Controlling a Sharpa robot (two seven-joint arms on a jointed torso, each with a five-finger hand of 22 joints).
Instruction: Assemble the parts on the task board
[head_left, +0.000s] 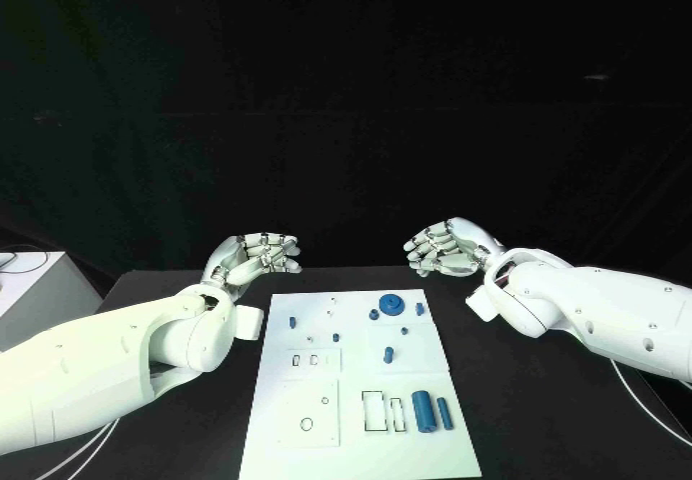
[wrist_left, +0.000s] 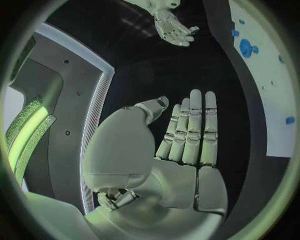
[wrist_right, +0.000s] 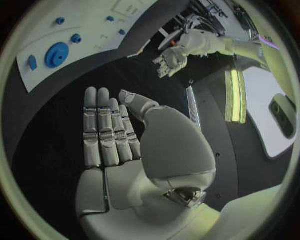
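Parts sit scattered across your task board (head_left: 361, 385), the white plate lying in the middle of the black table (head_left: 548, 410), its long side running away from you. Count what you can: one round blue disc (head_left: 391, 304) near the far edge, a small blue piece (head_left: 374, 314) just beside it, another (head_left: 420, 309) to its right, one (head_left: 291, 323) by the left edge, one (head_left: 388, 353) near the centre, and down at the near right a thick blue cylinder (head_left: 423, 411) with a thinner blue pin (head_left: 444, 413) just beside it. A few tinier blue specks I cannot tell apart. You have bare black table on both long sides of the board, and open room beyond its far edge. Your left hand (head_left: 260, 255) hovers off the far left corner, clear of the board; the wrist view shows its fingers (wrist_left: 190, 131) straight, side by side, palm empty. Your right hand (head_left: 450, 246) hangs off the far right corner, likewise released, fingers (wrist_right: 103, 131) stretched flat and gripping nothing. Both hands are well apart from every part.
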